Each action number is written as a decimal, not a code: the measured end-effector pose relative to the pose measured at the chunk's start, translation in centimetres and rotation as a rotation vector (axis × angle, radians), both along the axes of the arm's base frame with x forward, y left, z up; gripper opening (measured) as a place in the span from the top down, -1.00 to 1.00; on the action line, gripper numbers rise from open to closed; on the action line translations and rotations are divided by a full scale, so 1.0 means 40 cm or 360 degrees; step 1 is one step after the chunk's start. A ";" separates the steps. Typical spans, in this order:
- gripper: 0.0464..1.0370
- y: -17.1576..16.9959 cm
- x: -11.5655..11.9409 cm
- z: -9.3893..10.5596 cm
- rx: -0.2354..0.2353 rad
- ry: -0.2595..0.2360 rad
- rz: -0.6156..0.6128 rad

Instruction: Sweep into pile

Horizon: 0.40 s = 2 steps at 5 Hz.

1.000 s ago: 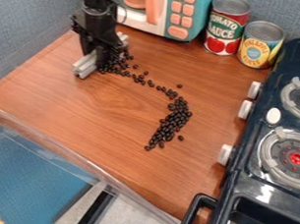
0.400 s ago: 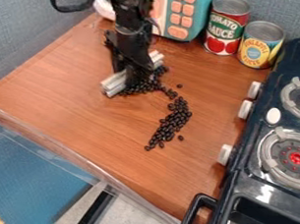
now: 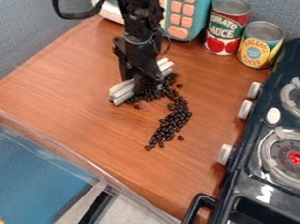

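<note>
Was pretty bright in here tbh, soft sheen on the table, and white glints popped off the glossy stove.

Red can is reading "TOMATO SAUCE", white caps on a green band; yellow-&-blue can just beside it is showing "PINEAPPLE", w/ lower word being too small to tell.

Grips a ribbed light-grey bar in the black gripper, low at a wood-grain counter, right by a curved trail of dark beans. Has a toy microwave, red-labelled can and yellow-labelled can behind, plus a toy stove at the view's right.
</note>
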<state>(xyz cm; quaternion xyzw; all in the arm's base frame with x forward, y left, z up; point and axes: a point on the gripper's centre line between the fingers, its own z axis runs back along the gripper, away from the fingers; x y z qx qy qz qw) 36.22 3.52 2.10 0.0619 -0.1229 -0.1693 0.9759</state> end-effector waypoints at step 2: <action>0.34 -0.068 -0.001 0.017 -0.0118 -0.0006 0.0034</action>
